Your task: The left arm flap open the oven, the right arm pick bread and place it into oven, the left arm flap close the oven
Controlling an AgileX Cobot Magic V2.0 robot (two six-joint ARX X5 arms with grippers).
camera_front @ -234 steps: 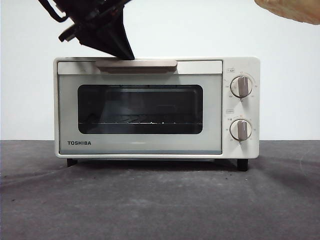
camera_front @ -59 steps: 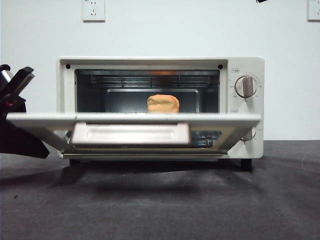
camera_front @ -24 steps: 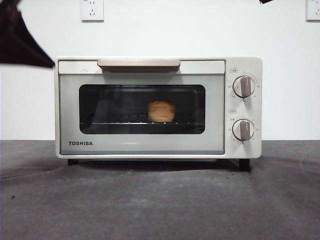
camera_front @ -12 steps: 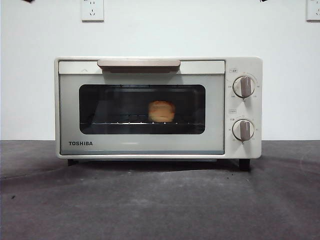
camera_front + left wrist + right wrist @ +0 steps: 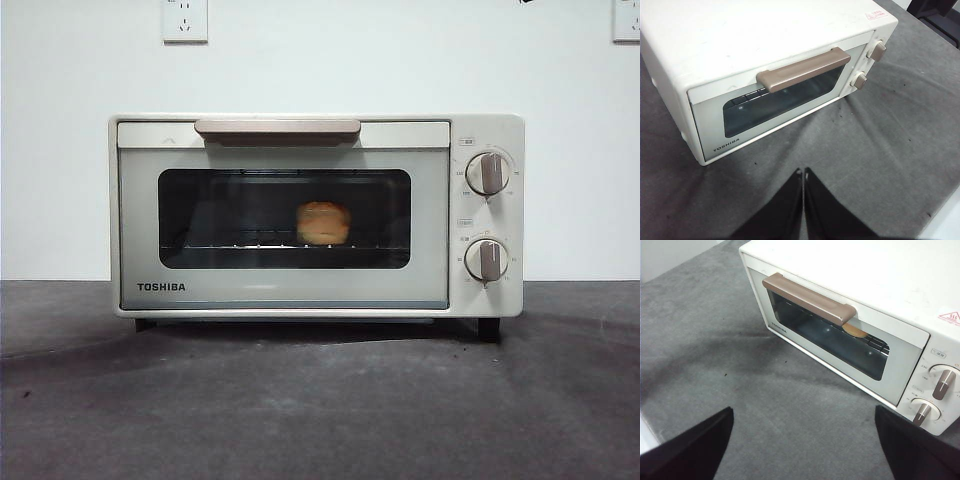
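The cream-white oven (image 5: 316,215) stands on the grey table with its door shut, its beige handle (image 5: 277,128) at the top. The bread (image 5: 323,223) rests on the rack inside, seen through the dark window; a sliver of it shows behind the handle in the right wrist view (image 5: 856,330). My left gripper (image 5: 803,172) hangs shut and empty high above the table in front of the oven (image 5: 765,70). High over the table before the oven (image 5: 850,315), my right gripper (image 5: 804,425) is open and empty. Neither gripper touches the oven.
Two taupe knobs (image 5: 487,173) sit on the oven's right panel. Wall sockets (image 5: 185,20) are on the white wall behind. The grey table (image 5: 320,400) stretches in front of the oven. A black tip (image 5: 525,2) shows at the top edge.
The black arm at the upper left of the front view has lifted out of the picture. The oven door stays shut with the bread inside.
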